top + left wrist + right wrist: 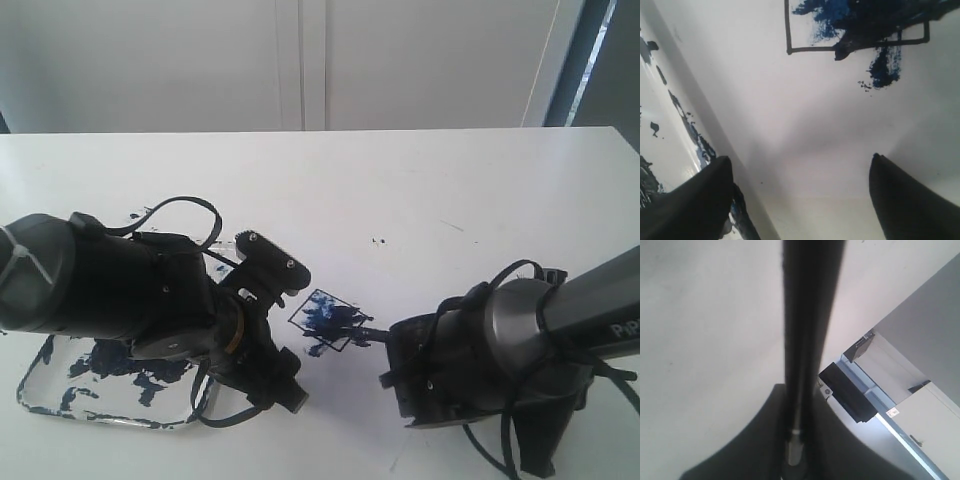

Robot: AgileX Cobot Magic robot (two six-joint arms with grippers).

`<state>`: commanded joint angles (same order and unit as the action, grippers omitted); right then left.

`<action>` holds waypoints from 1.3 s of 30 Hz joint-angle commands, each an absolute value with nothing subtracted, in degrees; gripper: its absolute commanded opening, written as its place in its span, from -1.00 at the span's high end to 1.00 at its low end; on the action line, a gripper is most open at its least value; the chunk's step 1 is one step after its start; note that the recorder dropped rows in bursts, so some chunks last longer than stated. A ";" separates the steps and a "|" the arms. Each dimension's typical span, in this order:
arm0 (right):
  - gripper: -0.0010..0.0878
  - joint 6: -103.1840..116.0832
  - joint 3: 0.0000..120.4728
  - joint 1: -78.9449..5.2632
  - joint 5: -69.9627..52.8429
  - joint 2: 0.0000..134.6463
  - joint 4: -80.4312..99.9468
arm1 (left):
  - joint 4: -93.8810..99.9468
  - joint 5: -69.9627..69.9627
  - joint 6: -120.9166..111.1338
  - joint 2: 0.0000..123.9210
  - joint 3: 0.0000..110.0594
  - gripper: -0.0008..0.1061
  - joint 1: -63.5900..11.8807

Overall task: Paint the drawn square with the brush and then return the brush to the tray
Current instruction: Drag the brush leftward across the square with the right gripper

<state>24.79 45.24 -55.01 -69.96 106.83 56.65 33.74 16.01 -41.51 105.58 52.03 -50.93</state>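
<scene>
The drawn square (322, 318) is a thin black outline daubed with blue-black paint, also seen in the left wrist view (789, 35). The brush (368, 331) reaches from the right into the square, its dark tip (842, 50) resting on the outline's edge. My right gripper (392, 362) is shut on the brush's black handle (809, 315), and a silver part shows between the jaws (800, 400). My left gripper (286, 322) hangs open and empty (800, 159) just left of the square. The paint-splattered tray (45, 400) lies under the left arm (660, 140).
Blue paint has strayed outside the square's outline (885, 67). Small dark specks (378, 241) dot the white table behind the square. The table's far edge (320, 131) meets a pale wall. Past the table's edge, the right wrist view shows grey cabinets (900, 390).
</scene>
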 joint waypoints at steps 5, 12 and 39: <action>0.98 24.79 46.78 -54.76 -69.96 106.93 57.16 | 33.73 16.01 -41.06 105.58 52.03 -0.47 -50.93; 0.98 24.16 47.71 -54.76 -69.96 107.46 57.66 | 33.39 15.89 -41.07 105.58 52.03 -0.47 -50.93; 0.98 23.13 49.57 -50.51 -69.96 111.58 61.16 | 33.01 15.89 -41.07 105.58 52.03 -0.47 -50.93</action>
<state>23.13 49.57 -50.51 -69.96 111.58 61.16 33.01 15.89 -41.07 105.58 52.03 -50.93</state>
